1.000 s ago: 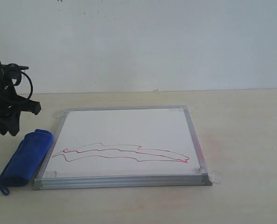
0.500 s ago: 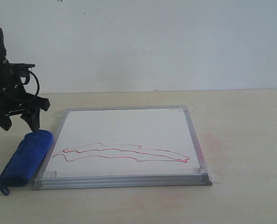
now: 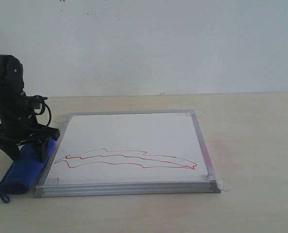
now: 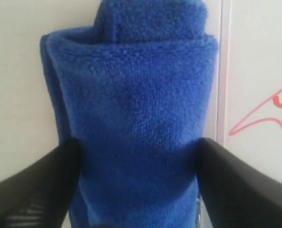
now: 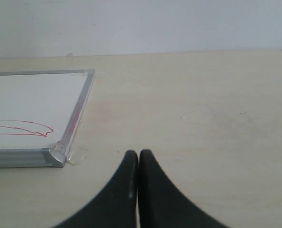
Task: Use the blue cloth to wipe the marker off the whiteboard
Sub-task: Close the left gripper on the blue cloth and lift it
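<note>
The blue cloth (image 3: pixel 24 167) lies on the table (image 3: pixel 250 145) as a rolled bundle just beside the left frame of the whiteboard (image 3: pixel 129 131). Its long axis runs roughly parallel to that frame, from the near end with a small loop (image 3: pixel 4 197) to the far end under the left gripper (image 3: pixel 31 148). In the left wrist view the left fingers (image 4: pixel 226 190) are spread wide, one on each flank of the roll (image 4: pixel 136 95); whether they squeeze it cannot be told. The marker (image 3: pixel 124 158) is a long, narrow outline running across the board near its front edge, with its sharp tip pointing towards the cloth. The right gripper (image 5: pixel 138 156) hangs over bare table off the board's right front corner, its fingers pressed together on nothing.
</note>
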Controlling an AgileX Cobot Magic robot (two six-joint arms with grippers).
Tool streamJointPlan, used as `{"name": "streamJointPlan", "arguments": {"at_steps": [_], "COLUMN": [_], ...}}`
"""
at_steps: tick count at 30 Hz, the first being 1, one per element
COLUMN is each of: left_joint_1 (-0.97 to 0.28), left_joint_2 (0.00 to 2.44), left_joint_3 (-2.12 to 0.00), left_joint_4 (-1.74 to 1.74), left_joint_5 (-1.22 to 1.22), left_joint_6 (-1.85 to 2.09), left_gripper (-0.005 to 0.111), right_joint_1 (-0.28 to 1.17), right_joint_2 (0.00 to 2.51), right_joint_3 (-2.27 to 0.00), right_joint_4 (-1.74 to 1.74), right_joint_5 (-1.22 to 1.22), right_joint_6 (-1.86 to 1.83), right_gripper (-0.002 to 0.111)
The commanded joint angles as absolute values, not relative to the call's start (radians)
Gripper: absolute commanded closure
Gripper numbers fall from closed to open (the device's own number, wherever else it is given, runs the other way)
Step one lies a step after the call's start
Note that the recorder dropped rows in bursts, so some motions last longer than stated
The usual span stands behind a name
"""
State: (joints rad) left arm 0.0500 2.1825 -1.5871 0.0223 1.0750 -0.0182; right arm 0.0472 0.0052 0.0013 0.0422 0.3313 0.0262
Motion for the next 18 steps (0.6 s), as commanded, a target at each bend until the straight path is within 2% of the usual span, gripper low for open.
{"name": "streamJointPlan", "arguments": {"at_steps": [1, 8, 11, 16, 17, 18], "left_joint_1": [0.049, 0.049, 0.049, 0.049, 0.049, 0.049], "left_joint_2": [2.206, 2.221, 2.221, 2.221, 2.221, 2.221], "left_joint_3": [-1.595, -1.595, -1.595, -1.595, -1.595, -1.595], "left_joint_4": [0.048, 0.049, 0.049, 0.047, 0.047, 0.047], "left_joint_5": [1.079, 1.095, 1.097, 1.127, 1.138, 1.14], "left_joint_6": [-0.05, -0.066, -0.09, -0.112, -0.112, -0.112], "left_gripper": [0.041, 0.045, 0.06, 0.097, 0.102, 0.102], "right_joint_1": [0.04, 0.04, 0.04, 0.04, 0.04, 0.04], "right_joint_2": [0.0, 0.0, 0.0, 0.0, 0.0, 0.0], "right_joint_3": [0.0, 0.0, 0.0, 0.0, 0.0, 0.0], "right_joint_4": [0.044, 0.044, 0.044, 0.044, 0.044, 0.044], "right_joint_5": [0.323, 0.321, 0.321, 0.321, 0.321, 0.321], "right_joint_6": [0.023, 0.023, 0.023, 0.023, 0.023, 0.023], "right_gripper": [0.108, 0.108, 0.108, 0.108, 0.108, 0.108]}}
